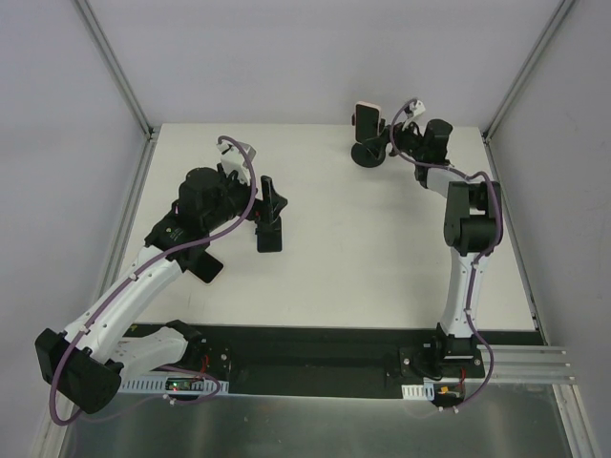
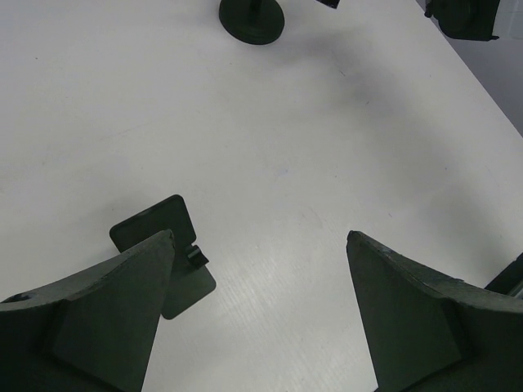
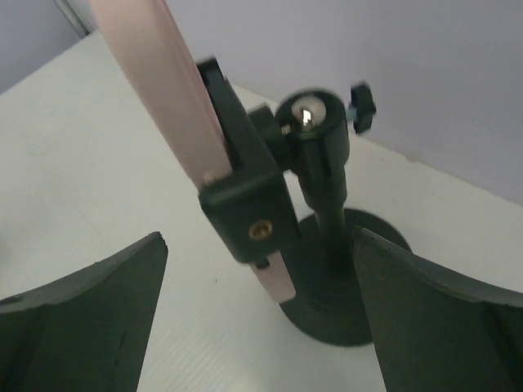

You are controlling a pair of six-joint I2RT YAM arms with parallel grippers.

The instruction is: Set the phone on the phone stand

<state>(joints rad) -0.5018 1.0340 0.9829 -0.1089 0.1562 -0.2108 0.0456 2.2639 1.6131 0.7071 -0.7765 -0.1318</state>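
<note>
**Top external:** right gripper (image 1: 399, 122) is at the far right of the white table (image 1: 382, 277). Its jaws look spread, w/ nothing visible betw. them at this size. The flat pink-cased phone (image 1: 368, 116) stands upright in the top of the black round-based phone stand (image 1: 369, 153). Phone & stand are just beside the right gripper, to its left in this view. Left gripper (image 1: 270, 218) is over the table's left-centre, well apart from phone & stand; how far it's open can't be told from here.

**Left wrist:** left gripper (image 2: 260, 237) is wide open, its dark fingers (image 2: 106, 318) far apart w/ only bare table betw. them, holding nothing. The stand's round base (image 2: 252, 20) shows at the top edge, well away. A flat black plate (image 2: 155, 229) w/ a small knob lies on the table by the finger at the view's left, partly hidden by it.

**Right wrist:** right gripper (image 3: 260, 238) is wide open, gripping nothing. The phone (image 3: 159, 73) is a thin pale-pink slab, tilted, seated in the stand's black clamp (image 3: 245, 204). The clamp hangs off a ball joint w/ a side screw (image 3: 364, 106), above the pole & base. The stand is betw. the two fingers; whether it touches the finger at the view's right can't be told.
</note>
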